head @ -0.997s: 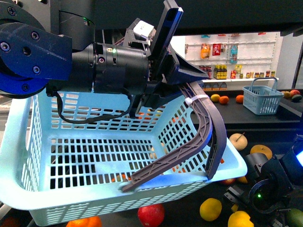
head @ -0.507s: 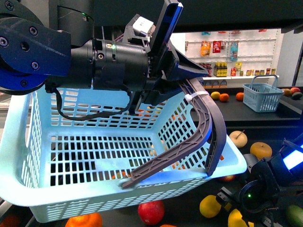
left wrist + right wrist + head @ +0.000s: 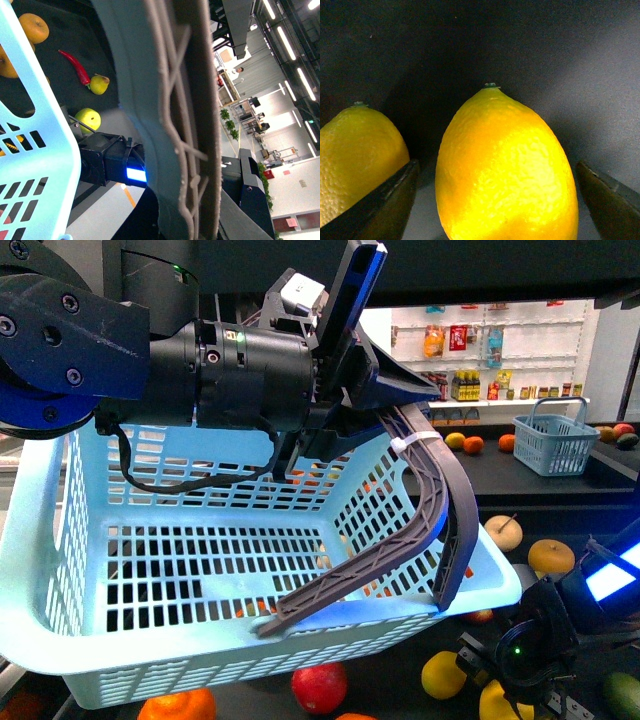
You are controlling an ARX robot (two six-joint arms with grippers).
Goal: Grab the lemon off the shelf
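A bright yellow lemon (image 3: 505, 170) stands stem end up on the black shelf tray (image 3: 580, 75), between the spread fingers (image 3: 390, 202) of my right gripper (image 3: 500, 210), which is open and not touching it. A second lemon (image 3: 355, 160) sits just outside one finger. In the front view my right gripper (image 3: 520, 655) hangs low over two lemons (image 3: 443, 678) on the shelf (image 3: 545, 502). My left gripper (image 3: 370, 390) is shut on the grey basket handle (image 3: 430, 510), holding the light-blue basket (image 3: 200, 570) up.
A red apple (image 3: 320, 687) and an orange (image 3: 178, 707) lie under the basket. Golden round fruits (image 3: 551, 557) and a green fruit (image 3: 622, 695) sit near my right arm. On the upper tray stands a small blue basket (image 3: 553, 445). White wall shelves (image 3: 490, 360) are behind.
My right arm has slid left and lower, closer to the lemons. The left arm and its basket shifted slightly early on and have since held still.
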